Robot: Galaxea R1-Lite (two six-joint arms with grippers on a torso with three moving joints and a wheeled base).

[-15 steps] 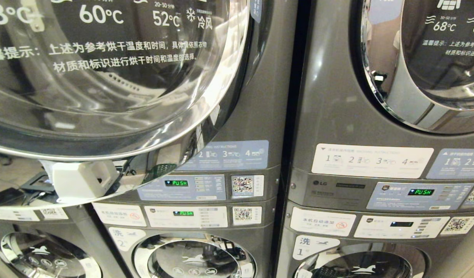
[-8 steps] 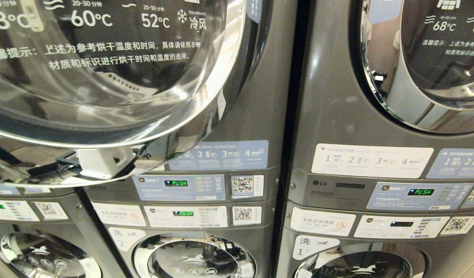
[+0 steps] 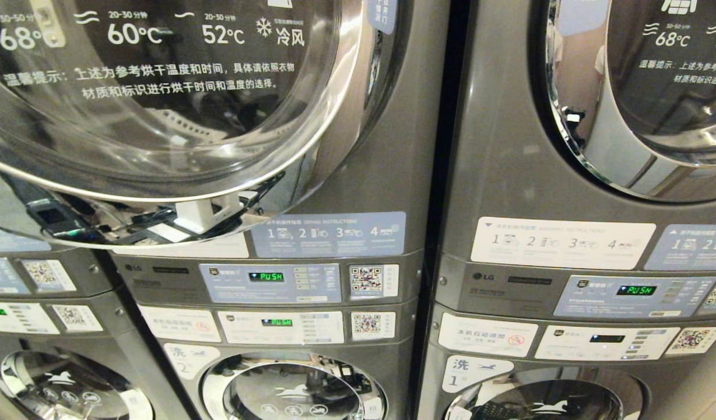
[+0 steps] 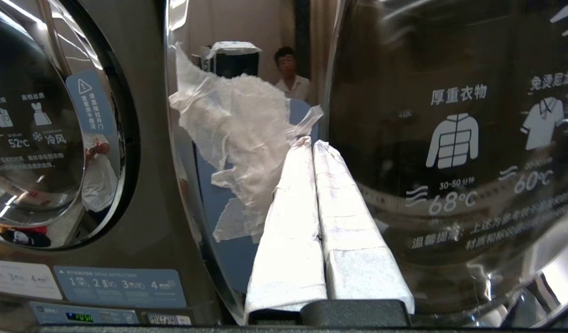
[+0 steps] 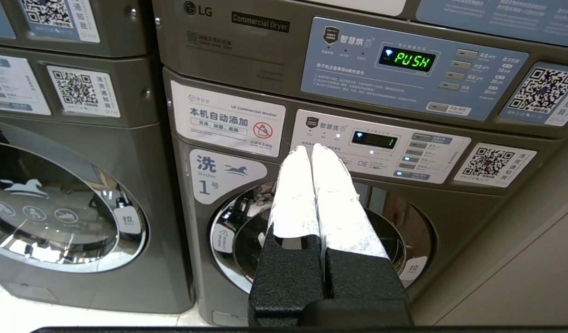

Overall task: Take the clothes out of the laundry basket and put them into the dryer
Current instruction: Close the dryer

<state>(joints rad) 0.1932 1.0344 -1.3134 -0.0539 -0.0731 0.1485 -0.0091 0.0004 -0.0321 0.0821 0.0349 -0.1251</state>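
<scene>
We face stacked grey laundry machines. The upper-left dryer's round glass door (image 3: 160, 105) hangs ajar, swung out from the dryer body (image 3: 387, 146). Our left gripper (image 4: 311, 145), fingers pressed together and holding nothing, sits at that door's edge beside torn white film (image 4: 237, 129). Our right gripper (image 5: 311, 150), also pinched empty, points at a washer below. No clothes or basket are visible; we judge clothes soft, light, best pinched at a bunched fold.
</scene>
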